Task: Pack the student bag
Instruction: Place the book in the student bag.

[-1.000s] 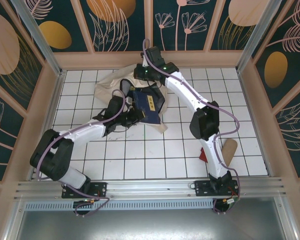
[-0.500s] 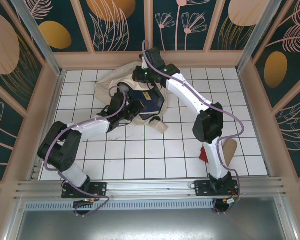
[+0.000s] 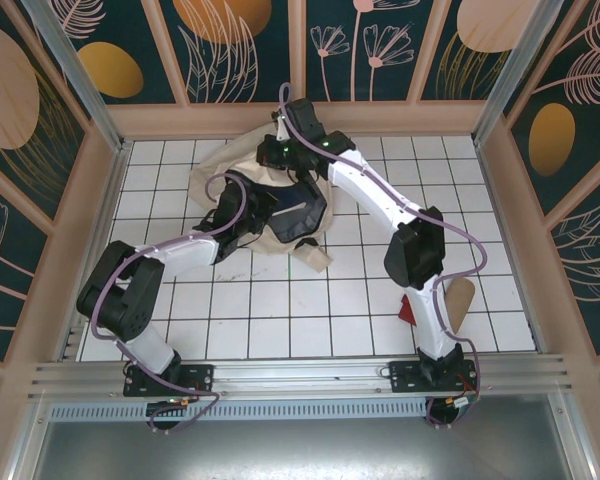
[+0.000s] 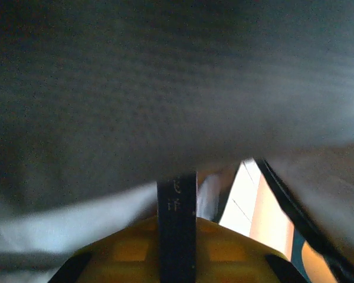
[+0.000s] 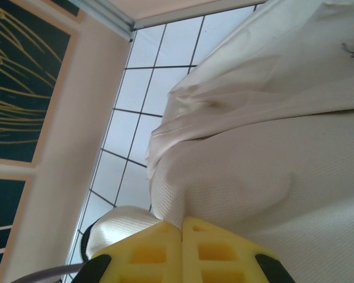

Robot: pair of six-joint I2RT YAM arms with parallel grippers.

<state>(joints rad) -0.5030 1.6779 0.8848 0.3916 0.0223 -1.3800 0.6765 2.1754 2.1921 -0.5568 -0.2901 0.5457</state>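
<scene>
- We see the student bag (image 3: 208, 170) in cream.
- We see a navy book (image 3: 292, 212).
- We find the table (image 3: 280, 310) white-tiled with dark lines.
- We find the walls (image 3: 250, 60) teal with orange leaf motifs.
- We see yellow pads (image 5: 150, 253) on the right gripper (image 5: 182, 236).

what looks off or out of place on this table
The large beige canvas backpack lies crumpled and askew by the far wall, a dark navy book wedged in its open mouth. A brown cardboard tube lies stray at the near right.
</scene>
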